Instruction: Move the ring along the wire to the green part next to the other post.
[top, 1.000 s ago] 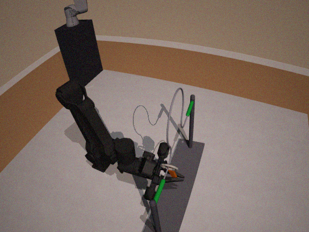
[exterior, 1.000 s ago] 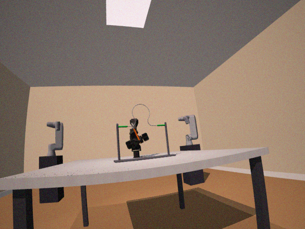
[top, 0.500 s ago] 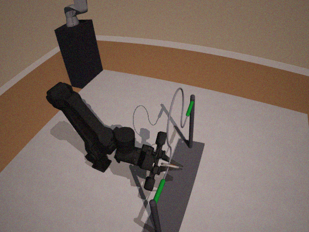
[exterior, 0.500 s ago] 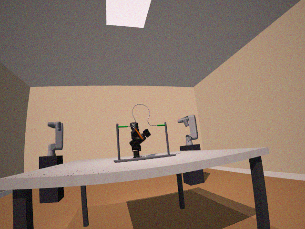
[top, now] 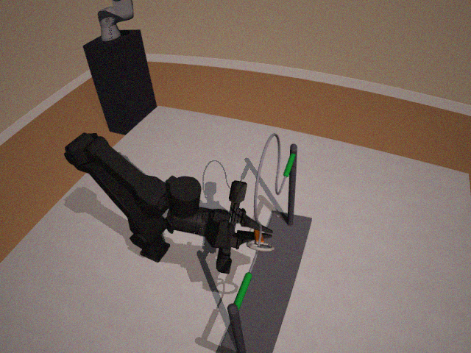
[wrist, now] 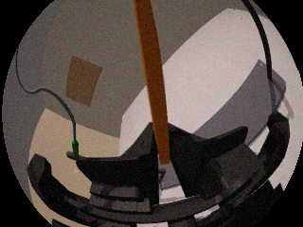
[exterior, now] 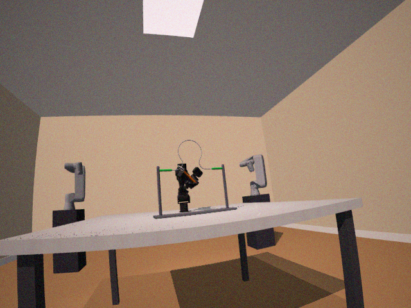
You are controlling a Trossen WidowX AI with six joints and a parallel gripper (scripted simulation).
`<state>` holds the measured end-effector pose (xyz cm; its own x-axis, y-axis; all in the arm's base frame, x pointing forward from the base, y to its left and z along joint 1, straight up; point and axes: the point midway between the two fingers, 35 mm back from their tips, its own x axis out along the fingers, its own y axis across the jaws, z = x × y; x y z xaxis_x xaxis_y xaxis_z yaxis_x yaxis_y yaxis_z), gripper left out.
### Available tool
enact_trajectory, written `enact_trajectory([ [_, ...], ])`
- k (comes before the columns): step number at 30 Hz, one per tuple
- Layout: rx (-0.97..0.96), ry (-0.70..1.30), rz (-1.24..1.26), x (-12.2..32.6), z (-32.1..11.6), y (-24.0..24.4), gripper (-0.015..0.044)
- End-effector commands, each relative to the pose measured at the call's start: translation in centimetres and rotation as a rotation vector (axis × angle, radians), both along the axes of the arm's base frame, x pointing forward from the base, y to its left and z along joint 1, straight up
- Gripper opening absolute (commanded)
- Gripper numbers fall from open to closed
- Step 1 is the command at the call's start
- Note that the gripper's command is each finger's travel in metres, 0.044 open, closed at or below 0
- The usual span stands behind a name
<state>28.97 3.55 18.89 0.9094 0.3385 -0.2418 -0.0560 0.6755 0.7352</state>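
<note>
evidently my one hand (top: 268, 233) (exterior: 196, 181) (wrist: 157, 125) is clamped on the orange handle (top: 258, 235) (exterior: 190, 176) (wrist: 153, 80), and the one pale ring (top: 259, 248) hangs out from the handle's end. the ring is around the grey part of the wire (top: 257, 182) (exterior: 201, 155) (wrist: 59, 101), near the lower bend of the tall loop, off both green parts; whether it touches the wire i cannot tell.

i work above one pale table (top: 365, 243) (exterior: 216, 228) (wrist: 189, 71), its surface plain and whitish, with four dark legs showing in the exterior view. on it lies one long grey base strip (top: 281, 273) (exterior: 196, 213) (wrist: 237, 104), carrying two upright posts (top: 291, 186) (exterior: 158, 192), one at each end. two green parts (top: 243, 290) (exterior: 166, 170) sit on the wire, one beside each post.

around me the room has beige walls (top: 304, 41) (exterior: 115, 139), an orange-brown floor (exterior: 149, 262) and a grey ceiling (exterior: 99, 66) with one bright square light panel (exterior: 171, 16). beyond the table stand two grey arms (exterior: 79, 182), each on its own dark pedestal (top: 121, 83) (exterior: 66, 240); the top view shows only one of them, cut off by the edge.
</note>
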Motion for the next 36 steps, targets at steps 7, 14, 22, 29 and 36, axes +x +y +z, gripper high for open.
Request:
enact_trajectory([
  [7, 0.125, 0.061, 0.072, -1.3, 2.5, 0.9, -0.0150],
  [14, 0.197, 0.103, 0.115, -2.0, 3.6, 1.3, -0.0150],
  [22, 0.284, 0.148, 0.174, -2.8, 5.1, 1.5, -0.0150],
  [29, 0.416, 0.174, 0.209, -3.2, 7.1, 2.0, -0.0150],
  [36, 0.475, 0.181, 0.211, -3.3, 7.9, 2.2, -0.0150],
])
